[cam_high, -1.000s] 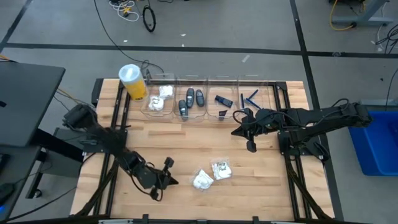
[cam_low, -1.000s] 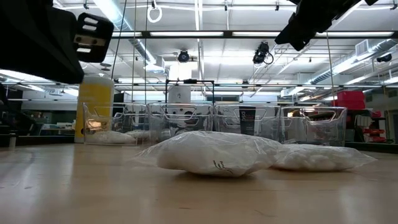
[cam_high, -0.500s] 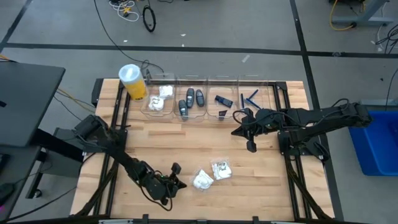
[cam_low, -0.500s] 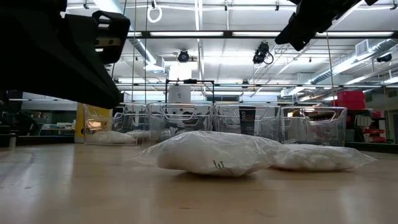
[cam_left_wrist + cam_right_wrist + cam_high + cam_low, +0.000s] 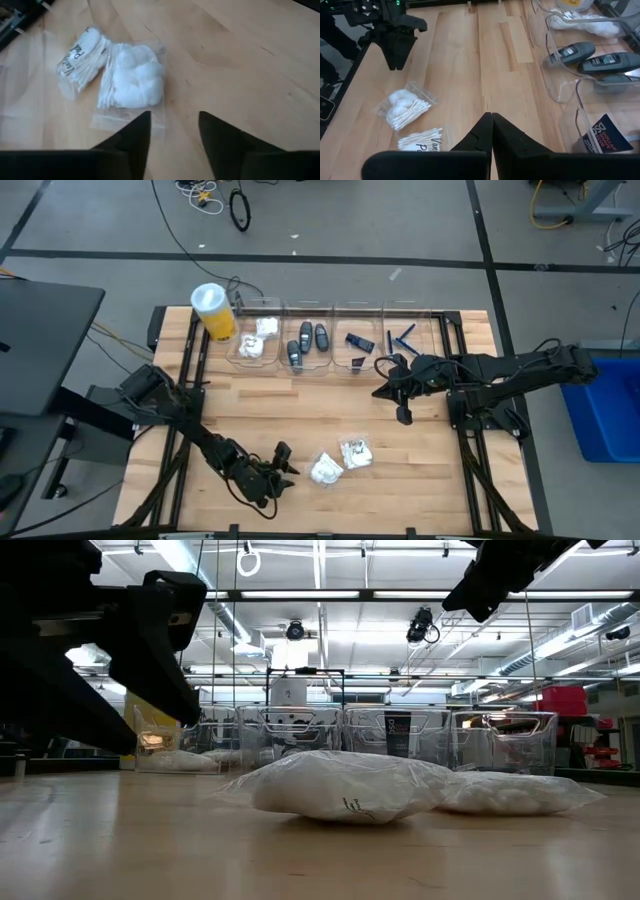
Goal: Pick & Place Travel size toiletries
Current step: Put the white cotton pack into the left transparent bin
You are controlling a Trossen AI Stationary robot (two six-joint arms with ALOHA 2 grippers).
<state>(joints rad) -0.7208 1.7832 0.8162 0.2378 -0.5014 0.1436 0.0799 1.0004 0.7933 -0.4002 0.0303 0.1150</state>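
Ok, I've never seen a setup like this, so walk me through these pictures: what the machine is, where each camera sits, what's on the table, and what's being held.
It is a robot with two dark arms at a wooden table, each ending in a two-finger pincer. One camera looks straight down, one sits at tabletop height, and one rides on each wrist. The left pincer is open, close to two white plastic packets on the table, one with cotton balls and swabs. The right pincer is shut and holds nothing, waiting above the table. Along the far edge stand clear bins with more packets, dark grey pieces and blue razors, beside a yellow cylinder.
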